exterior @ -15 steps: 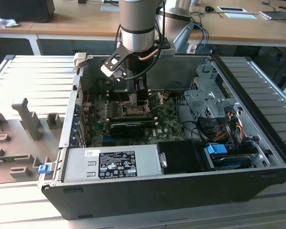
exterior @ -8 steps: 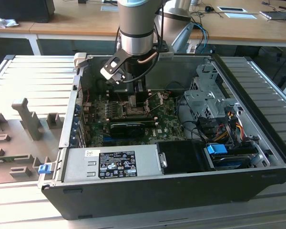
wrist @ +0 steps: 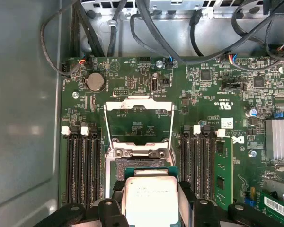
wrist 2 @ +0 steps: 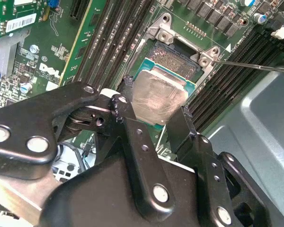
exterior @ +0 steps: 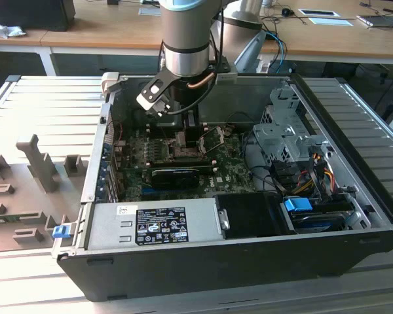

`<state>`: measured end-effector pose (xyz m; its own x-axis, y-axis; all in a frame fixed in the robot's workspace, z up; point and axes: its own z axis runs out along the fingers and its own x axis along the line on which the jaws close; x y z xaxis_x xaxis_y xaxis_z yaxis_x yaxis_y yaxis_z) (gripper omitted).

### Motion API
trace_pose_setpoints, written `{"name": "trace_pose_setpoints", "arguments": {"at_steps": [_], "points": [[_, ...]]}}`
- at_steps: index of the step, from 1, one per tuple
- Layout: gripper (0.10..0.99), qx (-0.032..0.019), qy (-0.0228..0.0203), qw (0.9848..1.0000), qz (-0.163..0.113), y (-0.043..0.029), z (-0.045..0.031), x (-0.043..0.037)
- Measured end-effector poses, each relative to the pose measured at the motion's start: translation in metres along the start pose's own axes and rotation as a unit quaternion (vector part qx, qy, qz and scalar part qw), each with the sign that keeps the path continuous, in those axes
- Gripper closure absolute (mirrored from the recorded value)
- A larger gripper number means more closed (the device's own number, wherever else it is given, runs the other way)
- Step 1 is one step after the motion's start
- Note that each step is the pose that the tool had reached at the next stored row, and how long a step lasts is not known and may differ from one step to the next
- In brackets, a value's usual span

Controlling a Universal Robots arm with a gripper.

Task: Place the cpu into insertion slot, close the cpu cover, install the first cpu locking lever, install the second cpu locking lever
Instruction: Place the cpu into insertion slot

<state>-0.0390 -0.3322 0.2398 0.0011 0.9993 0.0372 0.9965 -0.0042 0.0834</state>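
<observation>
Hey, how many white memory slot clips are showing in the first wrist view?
4. Two white clips flank the open cpu cover toward the case wall, two toward the silver heatsink. The gripper may hide more.

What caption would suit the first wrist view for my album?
The gripper holds the cpu over the open socket, the cpu cover flipped up.

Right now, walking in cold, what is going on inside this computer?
A robot arm reaches into the open case. Its gripper holds the cpu by two edges, just over the socket on the motherboard. Part of the socket's contacts shows past the chip, so it is not seated. The cover stands flipped open.
</observation>
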Motion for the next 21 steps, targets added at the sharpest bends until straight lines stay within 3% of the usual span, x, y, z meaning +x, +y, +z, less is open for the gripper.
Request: {"name": "trace_pose_setpoints", "arguments": {"at_steps": [5, 15, 21], "points": [[0.557, -0.0001, -0.0005, 1.0000, 0.005, -0.0029, 0.0167, 0.0057], [0.557, 0.0015, -0.0009, 1.0000, 0.009, -0.0055, 0.0304, 0.0060], [0.557, 0.0033, -0.0011, 0.9999, 0.010, -0.0047, 0.0333, 0.0068]]}}
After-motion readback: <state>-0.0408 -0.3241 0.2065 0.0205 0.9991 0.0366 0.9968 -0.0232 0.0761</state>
